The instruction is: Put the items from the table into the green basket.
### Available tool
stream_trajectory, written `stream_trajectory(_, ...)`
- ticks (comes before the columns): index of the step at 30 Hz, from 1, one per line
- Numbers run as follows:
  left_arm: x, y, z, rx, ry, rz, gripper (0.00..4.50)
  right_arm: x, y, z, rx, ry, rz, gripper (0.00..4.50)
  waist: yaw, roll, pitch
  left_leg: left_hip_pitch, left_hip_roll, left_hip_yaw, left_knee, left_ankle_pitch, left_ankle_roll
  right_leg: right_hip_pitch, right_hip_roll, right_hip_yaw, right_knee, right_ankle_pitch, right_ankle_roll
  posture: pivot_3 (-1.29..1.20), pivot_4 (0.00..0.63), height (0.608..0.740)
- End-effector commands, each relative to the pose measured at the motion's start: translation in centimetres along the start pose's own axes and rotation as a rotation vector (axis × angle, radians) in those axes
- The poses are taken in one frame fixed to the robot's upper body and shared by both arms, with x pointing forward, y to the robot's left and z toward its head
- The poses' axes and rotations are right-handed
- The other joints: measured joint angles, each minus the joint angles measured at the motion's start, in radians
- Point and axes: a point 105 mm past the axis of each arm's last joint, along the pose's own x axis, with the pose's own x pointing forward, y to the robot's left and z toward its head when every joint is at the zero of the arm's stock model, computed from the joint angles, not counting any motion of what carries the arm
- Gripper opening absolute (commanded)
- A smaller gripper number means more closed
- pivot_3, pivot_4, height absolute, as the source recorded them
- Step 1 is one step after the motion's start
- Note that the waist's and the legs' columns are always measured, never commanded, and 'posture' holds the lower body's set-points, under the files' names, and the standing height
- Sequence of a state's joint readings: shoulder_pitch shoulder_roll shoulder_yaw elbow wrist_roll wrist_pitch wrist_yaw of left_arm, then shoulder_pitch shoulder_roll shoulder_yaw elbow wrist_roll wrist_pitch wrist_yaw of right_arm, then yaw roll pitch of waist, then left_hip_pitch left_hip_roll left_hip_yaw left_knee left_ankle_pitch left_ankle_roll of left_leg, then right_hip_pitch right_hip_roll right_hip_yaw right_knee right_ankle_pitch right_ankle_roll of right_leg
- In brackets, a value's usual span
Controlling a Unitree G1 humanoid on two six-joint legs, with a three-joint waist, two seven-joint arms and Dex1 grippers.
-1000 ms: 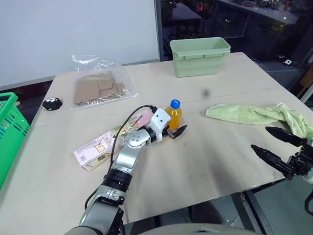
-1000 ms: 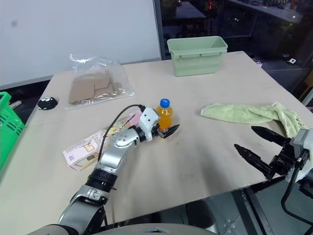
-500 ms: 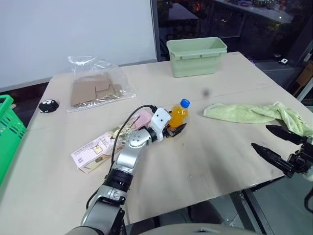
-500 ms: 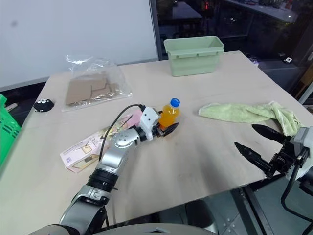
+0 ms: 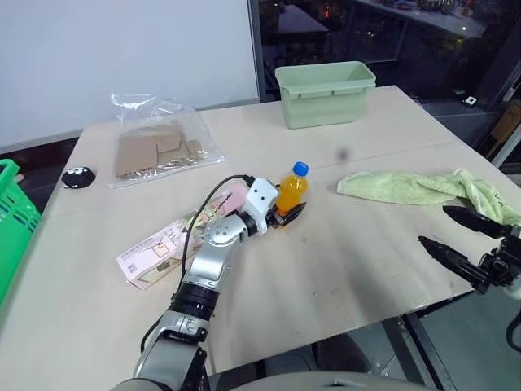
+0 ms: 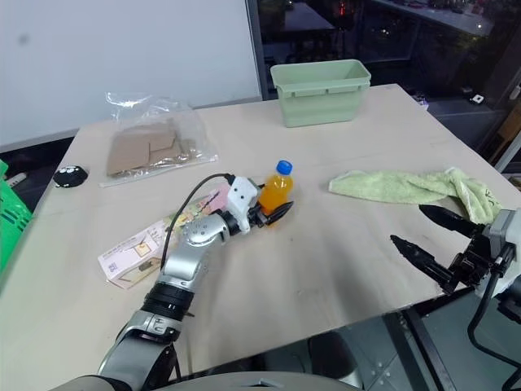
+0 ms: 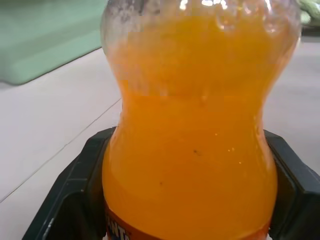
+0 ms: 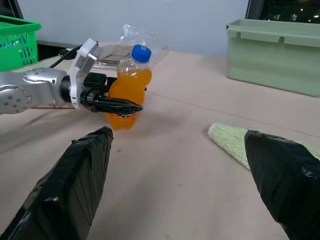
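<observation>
Left gripper (image 5: 286, 213) now clamped on the orange drink bottle (image 5: 291, 189), one finger either side of the lower body; left wrist view has both black fingers (image 7: 75, 200) pressed against the bottle's flanks. A second ago the jaws stood wide around it and the bottle sat upright on the table (image 5: 342, 269); half a second ago it was tipped toward the towel side; now it's still leaning that way, base at or just off the tabletop, can't tell which. So: grasp done, lift barely begun.

Just behind the arm, the pink-and-white carton (image 5: 167, 244) lies flat, untouched, partly under the forearm and cable.

Further out: green basket (image 5: 12, 220) at the table's far left edge, well apart from the bottle. Judgement: next is a lift and a long sweep left, passing over the carton; risk is the bottle pivoting in a low grip.

Right gripper (image 6: 435, 248) idle off the near right edge, fingers spread wide, empty, no change. Green towel (image 5: 423, 189) beside it, pale green tub (image 5: 326, 94) at the far edge, bag of cardboard pieces (image 5: 159, 151) and a small black object (image 5: 75, 177) on the left. None of them in the path.

Task state: zero of two items in the basket, first one in hand.
</observation>
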State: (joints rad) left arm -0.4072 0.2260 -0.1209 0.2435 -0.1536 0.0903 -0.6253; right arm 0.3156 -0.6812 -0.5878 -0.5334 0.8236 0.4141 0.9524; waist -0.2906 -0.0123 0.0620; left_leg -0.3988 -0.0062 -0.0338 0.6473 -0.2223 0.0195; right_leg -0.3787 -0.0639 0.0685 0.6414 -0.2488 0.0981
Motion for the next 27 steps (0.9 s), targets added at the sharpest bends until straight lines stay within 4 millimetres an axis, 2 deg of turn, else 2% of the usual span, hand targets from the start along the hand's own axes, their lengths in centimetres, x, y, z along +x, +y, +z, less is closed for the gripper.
stream_trajectory(1,-0.4,3.4,8.2,-0.005,-0.245,0.106,3.05,1.2,0.1,1.7,-0.023,-0.063,0.054,4.50,0.002,-0.001,0.001,0.000,0.000,0.000,0.000,0.000,0.000,0.000,0.000,0.000,0.000,0.000,0.000,-0.29,0.000,0.740)
stream_trajectory(3,-0.9,5.4,9.9,0.069,-0.244,0.196,3.05,2.2,-0.1,2.5,-0.028,-0.096,0.082,4.50,0.005,-0.001,0.001,0.000,0.000,-0.001,0.001,0.000,0.000,0.000,0.000,0.000,0.000,0.000,0.001,-0.26,0.000,0.740)
stream_trajectory(6,-2.8,9.6,12.2,0.043,-0.256,0.377,3.05,4.1,-0.3,3.5,-0.042,-0.131,0.147,4.50,0.006,-0.001,0.000,0.000,-0.001,-0.001,0.001,0.000,0.000,0.000,0.000,0.000,0.000,0.001,0.002,-0.21,0.000,0.740)
stream_trajectory(9,-5.0,12.0,14.1,0.081,-0.271,0.495,3.05,5.8,-0.6,4.0,-0.035,-0.147,0.192,4.50,0.010,-0.001,0.000,0.001,-0.001,-0.002,0.000,0.000,0.000,0.000,0.000,0.000,0.001,0.002,0.003,-0.15,0.000,0.740)
stream_trajectory(12,-8.9,15.3,15.7,0.158,-0.236,0.679,3.05,8.1,-0.4,4.4,-0.037,-0.163,0.270,4.50,0.030,-0.002,0.001,0.001,0.000,-0.003,-0.001,0.000,0.000,-0.001,0.001,-0.001,0.003,0.003,0.001,-0.09,0.000,0.740)
stream_trajectory(14,-11.5,16.7,16.7,0.212,-0.222,0.780,3.05,9.1,-0.1,4.7,-0.031,-0.183,0.312,4.50,0.056,-0.002,0.001,0.001,0.000,-0.005,-0.001,0.000,0.000,-0.002,0.002,-0.001,0.004,0.004,-0.001,-0.06,0.000,0.740)
stream_trajectory(15,-13.4,17.7,17.1,0.241,-0.206,0.845,3.05,9.8,0.0,4.7,-0.023,-0.185,0.338,4.50,0.067,-0.003,0.002,0.001,0.000,-0.005,-0.002,0.000,0.000,-0.002,0.002,-0.002,0.004,0.004,-0.001,-0.04,0.000,0.740)
stream_trajectory(18,-17.5,19.5,17.9,0.291,-0.168,0.970,3.05,11.0,0.4,4.6,-0.007,-0.191,0.396,4.50,0.120,-0.003,0.002,0.000,0.000,-0.007,-0.004,0.000,0.000,-0.002,0.002,-0.003,0.004,0.005,-0.002,0.01,0.000,0.740)
stream_trajectory(21,-20.6,20.3,18.5,0.343,-0.138,1.048,3.05,11.9,1.0,4.9,0.014,-0.211,0.458,4.50,0.179,-0.003,0.002,0.000,-0.001,-0.007,-0.005,0.000,-0.001,-0.003,0.001,-0.004,0.003,0.005,-0.002,0.04,0.000,0.740)
stream_trajectory(27,-26.1,21.1,17.6,0.370,-0.069,1.192,3.05,13.4,2.5,5.3,0.033,-0.219,0.581,4.50,0.289,-0.007,0.000,0.000,-0.001,-0.007,-0.005,-0.001,-0.002,-0.002,-0.001,-0.007,0.002,0.005,-0.003,0.10,0.000,0.740)
